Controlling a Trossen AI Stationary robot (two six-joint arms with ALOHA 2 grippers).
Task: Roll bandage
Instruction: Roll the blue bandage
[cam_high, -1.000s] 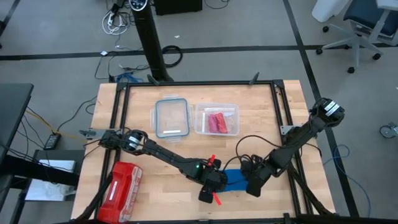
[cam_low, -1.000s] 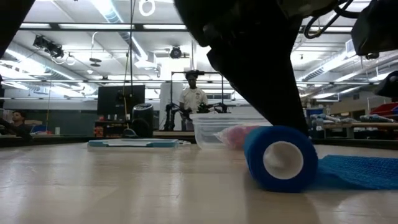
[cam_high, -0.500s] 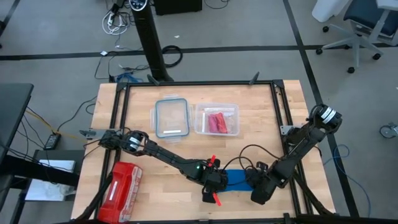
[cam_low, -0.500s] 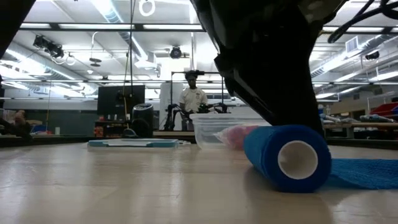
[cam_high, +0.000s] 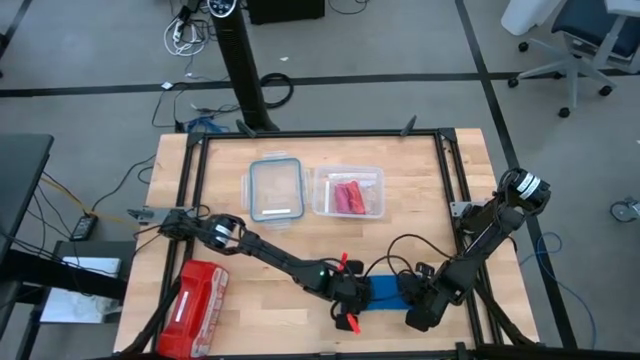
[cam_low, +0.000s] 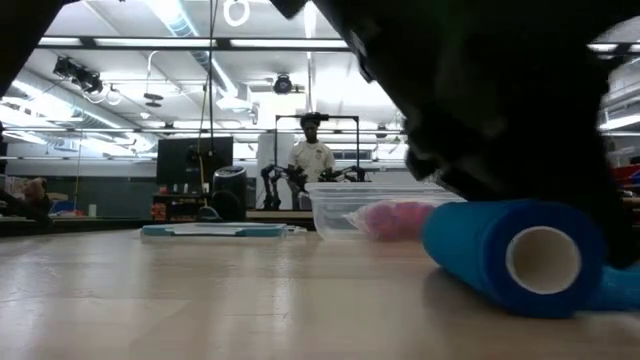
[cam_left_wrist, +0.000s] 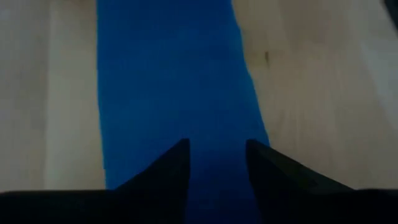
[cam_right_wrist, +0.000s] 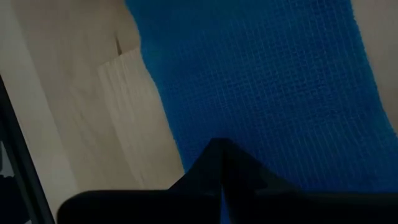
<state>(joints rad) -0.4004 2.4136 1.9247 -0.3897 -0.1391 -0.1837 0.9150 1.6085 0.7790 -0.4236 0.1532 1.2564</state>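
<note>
The blue bandage is partly rolled. Its roll (cam_low: 520, 258) lies on its side near the table's front edge, hollow core toward the low camera. The flat strip (cam_high: 388, 293) runs from the roll toward the table's right. My left gripper (cam_high: 352, 300) stands open over the roll, and in its wrist view the strip (cam_left_wrist: 168, 74) stretches ahead of the fingers. My right gripper (cam_high: 418, 312) is shut at the strip's right end, over the woven cloth (cam_right_wrist: 267, 81). My left gripper rests its open fingers (cam_left_wrist: 177, 168) on the top of the roll (cam_low: 490, 215), coming slanting down from the table's left. The roll lies on the table. The gripper's own body hides the exact place of contact. My right gripper presses its shut fingertips (cam_right_wrist: 219, 152) down on the flat strip near its free end (cam_right_wrist: 249, 162), from steeply above. The strip lies flat on the wood under them.
A clear tub (cam_high: 348, 192) with red-pink rolls and its lid (cam_high: 275, 190) sit at the table's far middle. A red pouch (cam_high: 195, 305) lies at the near left. A black frame (cam_high: 455, 180) borders the table. A person (cam_low: 312, 155) stands far behind.
My left gripper has gone toward the table's right and tipped down. The roll has rolled under it along the strip toward the right, and the flat part is shorter. My right gripper has shifted toward the near edge and a little right, staying shut.
</note>
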